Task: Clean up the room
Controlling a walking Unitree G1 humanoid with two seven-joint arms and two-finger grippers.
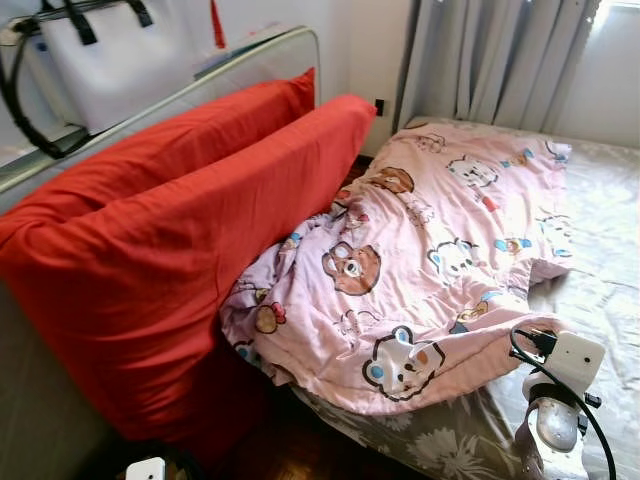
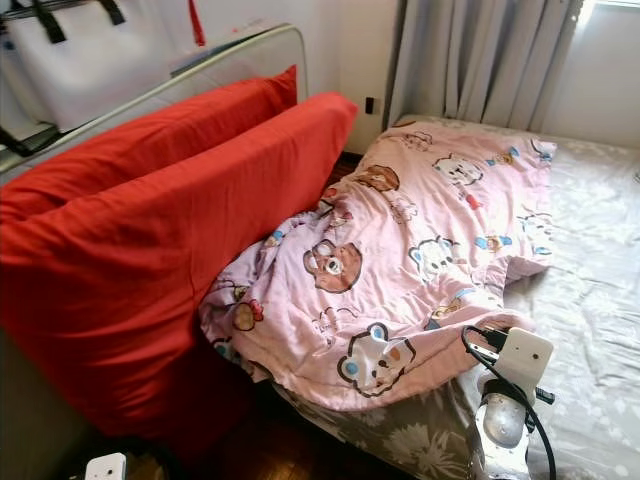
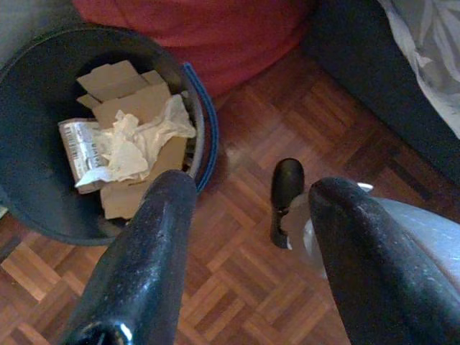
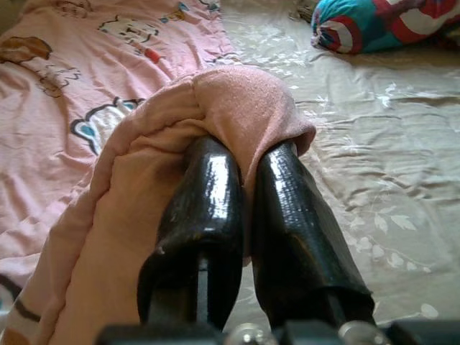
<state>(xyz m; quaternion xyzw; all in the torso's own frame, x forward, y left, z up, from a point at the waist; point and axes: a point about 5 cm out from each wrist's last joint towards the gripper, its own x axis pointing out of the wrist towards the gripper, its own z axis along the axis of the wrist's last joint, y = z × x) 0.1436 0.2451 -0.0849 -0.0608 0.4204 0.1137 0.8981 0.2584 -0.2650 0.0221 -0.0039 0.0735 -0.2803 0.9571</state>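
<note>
1. Your right gripper [image 4: 244, 169] has its fingers pinched together on a fold of the pink blanket [image 1: 420, 270], likely to drag it straight.
2. The blanket lies bunched on the bed [image 1: 600, 290] against the red pillows [image 1: 170, 230].
3. Your left gripper [image 3: 248, 237] hangs idle, fingers apart, over the wood floor [image 3: 244, 144] beside the trash bin [image 3: 29, 108].

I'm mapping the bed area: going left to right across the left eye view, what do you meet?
Two red fabric pillows → pink cartoon-bear quilt → right hand pinching the quilt's edge → bare grey floral bedsheet.
</note>
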